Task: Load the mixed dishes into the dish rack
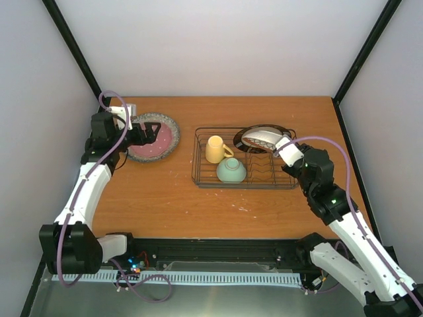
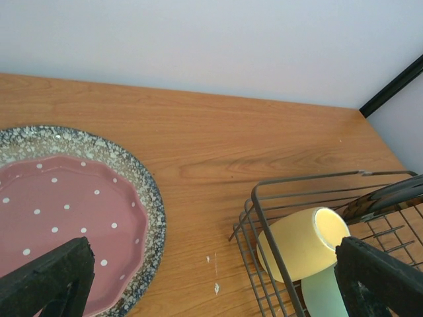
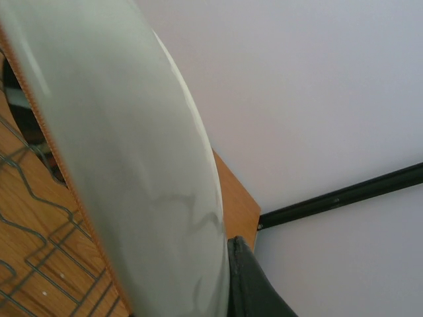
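1. The left gripper (image 1: 150,134) hangs well above the pink plate (image 1: 158,139). Its two black fingers (image 2: 46,277) are wide apart and nothing is between them.
2. The pink plate lies flat on a larger speckled grey plate, directly under this gripper. In the left wrist view the speckled grey plate reaches out ahead of the fingers.
3. The dish rack (image 1: 246,179) stands on the table well to the right of the left gripper.
4. The yellow mug (image 1: 215,149) stands upside down in the rack's left part, the part nearest to the left gripper.
5. The mint-green bowl (image 1: 231,170) sits upside down in the rack. It is just beside the mug, on the near side.
6. The right gripper (image 1: 280,142) is clamped on the rim of the cream plate (image 1: 260,137) and holds it tilted over the far right part of the rack.
7. In the right wrist view, the pale underside of this plate fills the left half, and one dark finger (image 3: 248,284) presses against its edge. The rack wires show under the plate.
8. A dark plate (image 1: 285,130) is just behind the cream plate, at the far side of the rack. I cannot tell if it stands between the prongs.
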Robot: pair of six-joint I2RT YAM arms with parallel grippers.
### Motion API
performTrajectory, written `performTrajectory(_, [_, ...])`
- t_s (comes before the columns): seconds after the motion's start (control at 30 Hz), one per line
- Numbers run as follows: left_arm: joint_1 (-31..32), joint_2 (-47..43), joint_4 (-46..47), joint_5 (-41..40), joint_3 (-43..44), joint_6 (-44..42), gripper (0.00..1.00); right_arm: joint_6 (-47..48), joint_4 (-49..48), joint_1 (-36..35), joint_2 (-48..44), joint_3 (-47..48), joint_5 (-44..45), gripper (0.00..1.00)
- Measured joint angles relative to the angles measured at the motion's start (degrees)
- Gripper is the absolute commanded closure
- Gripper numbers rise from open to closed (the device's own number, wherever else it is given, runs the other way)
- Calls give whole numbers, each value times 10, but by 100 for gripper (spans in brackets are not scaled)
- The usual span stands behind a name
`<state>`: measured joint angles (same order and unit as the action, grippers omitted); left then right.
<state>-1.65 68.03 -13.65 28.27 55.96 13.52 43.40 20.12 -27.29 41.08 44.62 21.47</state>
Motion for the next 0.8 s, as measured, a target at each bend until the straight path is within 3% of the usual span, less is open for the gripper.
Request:
performTrajectory(0.4, [-3, 21, 7, 0, -24, -6, 0, 57, -61, 116, 50, -19, -115, 97])
performTrajectory(0.8, [-6, 36, 21, 0, -28, -8, 0, 71, -73, 129, 77, -31, -200, 97])
